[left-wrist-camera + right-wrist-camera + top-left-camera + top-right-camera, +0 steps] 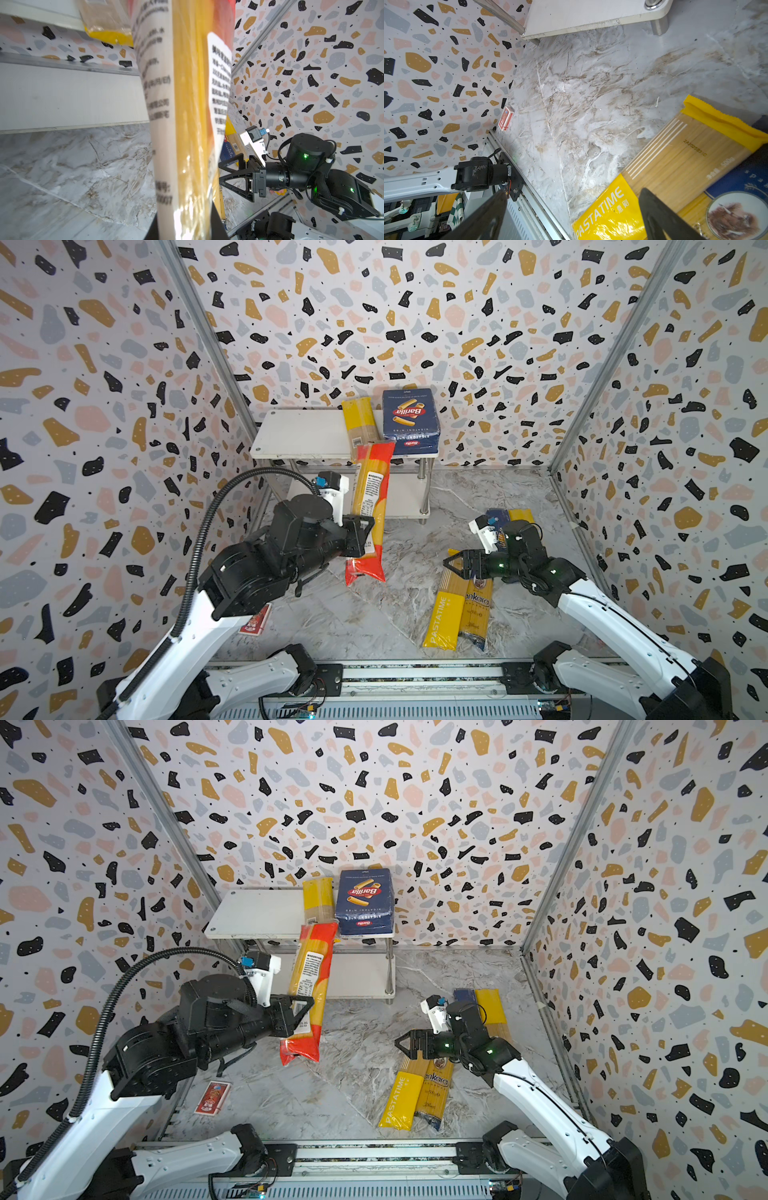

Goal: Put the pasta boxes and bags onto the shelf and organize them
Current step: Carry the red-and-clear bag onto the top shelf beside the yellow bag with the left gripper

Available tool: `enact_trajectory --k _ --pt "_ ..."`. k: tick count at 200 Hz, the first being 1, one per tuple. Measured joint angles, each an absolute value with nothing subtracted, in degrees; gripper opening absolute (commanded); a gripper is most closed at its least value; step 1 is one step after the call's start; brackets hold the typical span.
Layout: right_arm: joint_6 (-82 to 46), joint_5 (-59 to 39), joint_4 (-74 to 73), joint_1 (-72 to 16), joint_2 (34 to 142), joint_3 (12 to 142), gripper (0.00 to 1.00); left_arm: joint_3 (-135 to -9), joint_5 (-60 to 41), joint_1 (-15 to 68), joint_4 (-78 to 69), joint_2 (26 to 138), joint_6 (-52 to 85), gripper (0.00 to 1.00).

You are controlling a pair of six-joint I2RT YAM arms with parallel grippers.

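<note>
**While pinched at mid-length: red-ended bag raised before the shelf**

Where clenched on crinkly clear plastic, grips the red-ended bag (pixel 371 489) across its white printed label, over straight yellow strands. Reaches in from the left with the left gripper (pixel 365 537) turned sideways and the forearm roughly level. Holds the bag steeply tilted, upper red end overlapping the front edge of the shelf (pixel 299 435) in both top views.

Hovers opposite with the right gripper (pixel 451 564) spread wide and grasping nothing. Points black triangular fingers over the far end of the PASTATIME bag (pixel 442 618), beside the ankara bag (pixel 476 605); both flat and touching on the veined grey marble floor (pixel 374 626).

On the smooth white top board, above chrome posts: flat yellow-ended bag (pixel 359 423) just beside the wide blue cardboard rigatoni box (pixel 411 418).

Behind the right arm, on the floor, partly hidden: narrow blue spaghetti box (pixel 496 515) and a second yellow-ended bag (pixel 520 515).

Near the left wall: small red card pack (pixel 254 620).
</note>
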State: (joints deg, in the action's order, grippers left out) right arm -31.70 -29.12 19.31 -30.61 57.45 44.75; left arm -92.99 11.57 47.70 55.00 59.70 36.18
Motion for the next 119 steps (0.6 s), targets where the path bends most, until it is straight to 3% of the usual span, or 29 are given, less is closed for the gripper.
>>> enact_trajectory --k 61,119 --pt "-31.57 -30.2 19.35 -30.61 57.43 44.75 0.99 -115.74 19.38 45.01 62.46 73.41 31.18 0.0" --pt "-30.96 -30.46 19.33 -30.61 57.43 44.75 0.99 -120.27 9.5 23.09 63.05 81.6 28.23 0.0"
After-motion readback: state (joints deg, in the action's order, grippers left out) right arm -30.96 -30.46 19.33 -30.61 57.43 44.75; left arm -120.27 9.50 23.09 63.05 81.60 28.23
